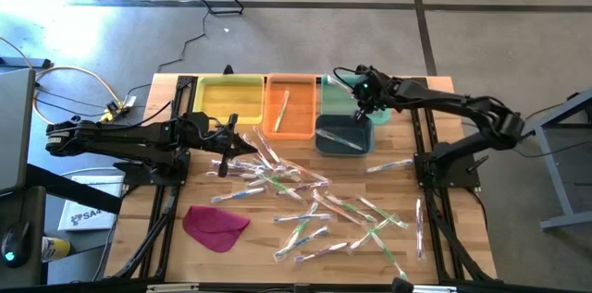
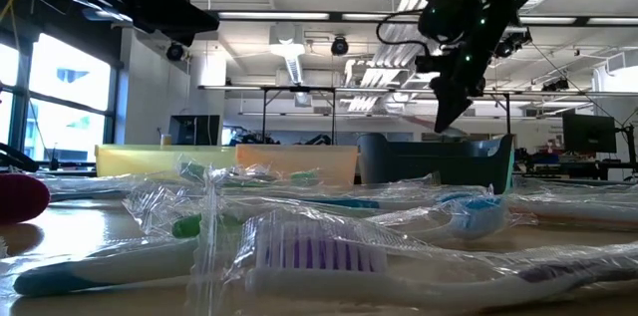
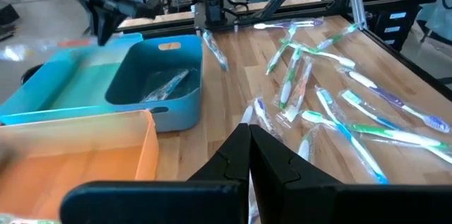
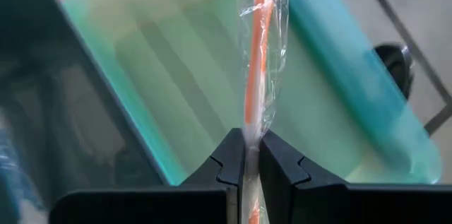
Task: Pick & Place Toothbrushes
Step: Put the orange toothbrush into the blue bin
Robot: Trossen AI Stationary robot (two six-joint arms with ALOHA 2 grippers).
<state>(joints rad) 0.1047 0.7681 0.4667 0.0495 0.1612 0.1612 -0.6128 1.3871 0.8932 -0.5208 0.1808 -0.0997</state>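
The left gripper (image 1: 248,148) reaches high over the worktop (image 1: 176,247) beside the scattered toothbrushes (image 1: 314,210), jaws shut and empty, while the right gripper (image 1: 361,108) hangs over the teal bin (image 1: 338,99), jaws pinching an orange-handled toothbrush (image 4: 258,54) whose wrapped head is cut off.

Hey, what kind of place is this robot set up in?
Probably a robotics lab or an open industrial workspace: a wooden table on a bare concrete floor, with exposed ceiling ducts and strip lights and a monitor at desks behind.
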